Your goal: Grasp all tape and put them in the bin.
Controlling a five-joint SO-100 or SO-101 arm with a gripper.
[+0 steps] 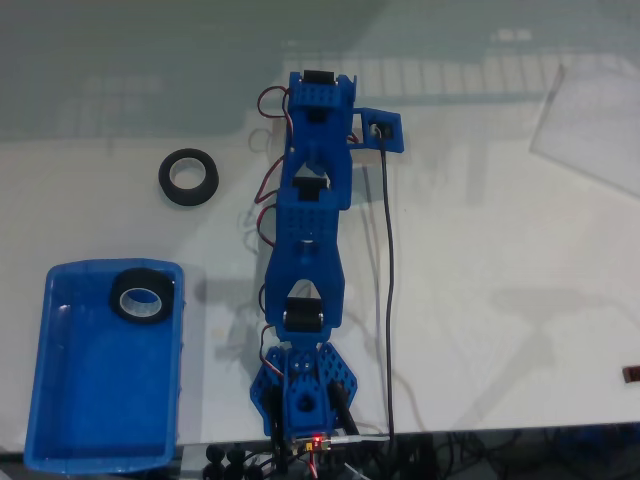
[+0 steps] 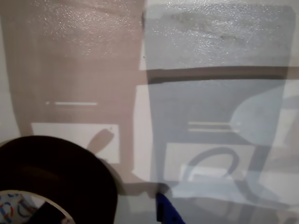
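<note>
The blue robot arm (image 1: 308,250) stretches over the white tabletop (image 1: 480,280) in the fixed view, from its base at the near edge toward the far edge. Its far end sits high in the middle of the tabletop. The fingers of the tool cannot be made out there.

In the wrist view, a small blue tip (image 2: 167,213) pokes in at the bottom edge. It looks like part of the tool, but only that one bit shows. It is not possible to tell if the tool is spread wide or pressed together. A big black tape roll (image 2: 56,172) with a pale core sits at the bottom left corner of that view, just beside the blue tip. The tip does not touch the roll, and the tool does not hold it.

In the fixed view, one black tape ring (image 1: 189,177) lies flat on the tabletop to the left of the arm, well apart from the bin.

The bright blue bin (image 1: 90,400) rests at the near left corner of the tabletop. Another tape roll (image 1: 141,294) lies inside it, in the bin's far right corner, close to the rim.

A black cable (image 1: 388,300) runs along the tabletop on the right side of the arm.
</note>
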